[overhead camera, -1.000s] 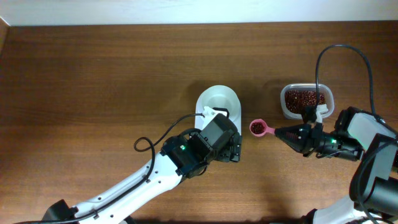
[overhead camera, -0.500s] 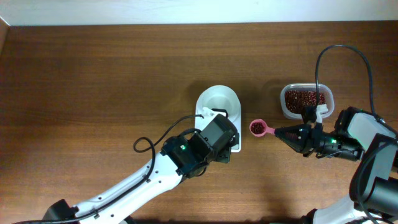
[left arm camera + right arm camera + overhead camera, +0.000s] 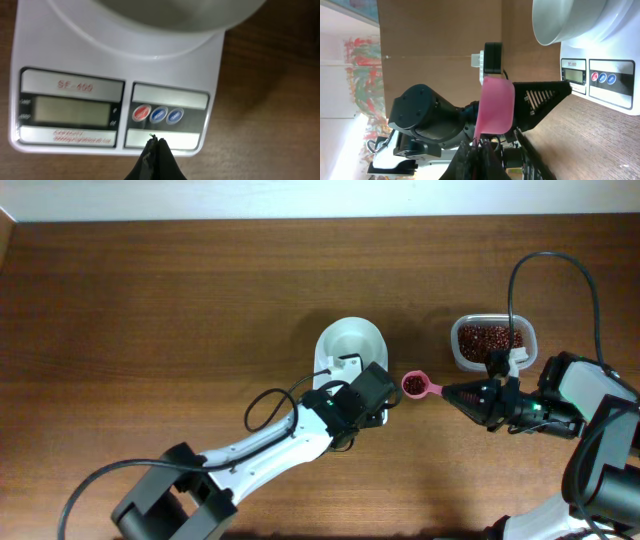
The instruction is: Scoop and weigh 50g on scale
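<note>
The white scale (image 3: 115, 60) fills the left wrist view, with its grey display (image 3: 70, 111) and its red button (image 3: 141, 113) and two blue buttons (image 3: 159, 114) on the front panel. My left gripper (image 3: 155, 142) is shut and empty, its tips at the scale's front edge just below the buttons. In the overhead view it (image 3: 365, 398) covers the scale's front, and the round bowl (image 3: 350, 342) shows empty. My right gripper (image 3: 455, 393) is shut on the handle of a pink scoop (image 3: 415, 386) holding red beans, level and just right of the scale. In the right wrist view the scoop (image 3: 496, 107) shows above the fingers.
A clear plastic tub of red beans (image 3: 492, 342) stands at the right, behind my right arm. A black cable (image 3: 550, 270) loops above that arm. Brown wooden tabletop (image 3: 150, 320) stretches to the left of the scale.
My left gripper has shut and its arm has swung lower and to the right, bringing the tips to the scale's button panel. The right arm and scoop have not moved.
</note>
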`<state>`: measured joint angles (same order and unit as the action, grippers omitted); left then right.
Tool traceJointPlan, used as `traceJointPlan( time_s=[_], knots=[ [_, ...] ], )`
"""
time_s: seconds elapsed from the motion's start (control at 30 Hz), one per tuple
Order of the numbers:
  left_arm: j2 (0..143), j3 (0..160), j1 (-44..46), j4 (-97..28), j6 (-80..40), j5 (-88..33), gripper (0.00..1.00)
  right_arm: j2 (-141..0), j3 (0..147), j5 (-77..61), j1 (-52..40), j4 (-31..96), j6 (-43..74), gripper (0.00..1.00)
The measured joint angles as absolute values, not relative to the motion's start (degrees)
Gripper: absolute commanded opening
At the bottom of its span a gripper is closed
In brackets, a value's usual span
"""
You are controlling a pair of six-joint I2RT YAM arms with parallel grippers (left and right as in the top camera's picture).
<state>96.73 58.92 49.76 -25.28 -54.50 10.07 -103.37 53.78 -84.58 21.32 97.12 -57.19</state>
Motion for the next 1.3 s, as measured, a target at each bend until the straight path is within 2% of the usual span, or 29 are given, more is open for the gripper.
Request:
traceJointPlan(
  time_s=[0.2,0.4,1.3],
  knots=[
    [101.5,58.9,49.8,-20.0,-56.0,11.3,0.0,-103.4,53.8,-85.3,21.3,97.1,-57.2,0.04],
    [102.8,58.9,49.8,-20.1,-59.7,13.0,0.0,-103.4,53.8,-85.4,21.3,97.1,-57.2,0.04],
    [103.7,58.9,49.7,-21.3,-62.7,13.3,0.03,-103.4,53.8,-85.4,21.3,97.1,-57.2,0.04]
  ],
)
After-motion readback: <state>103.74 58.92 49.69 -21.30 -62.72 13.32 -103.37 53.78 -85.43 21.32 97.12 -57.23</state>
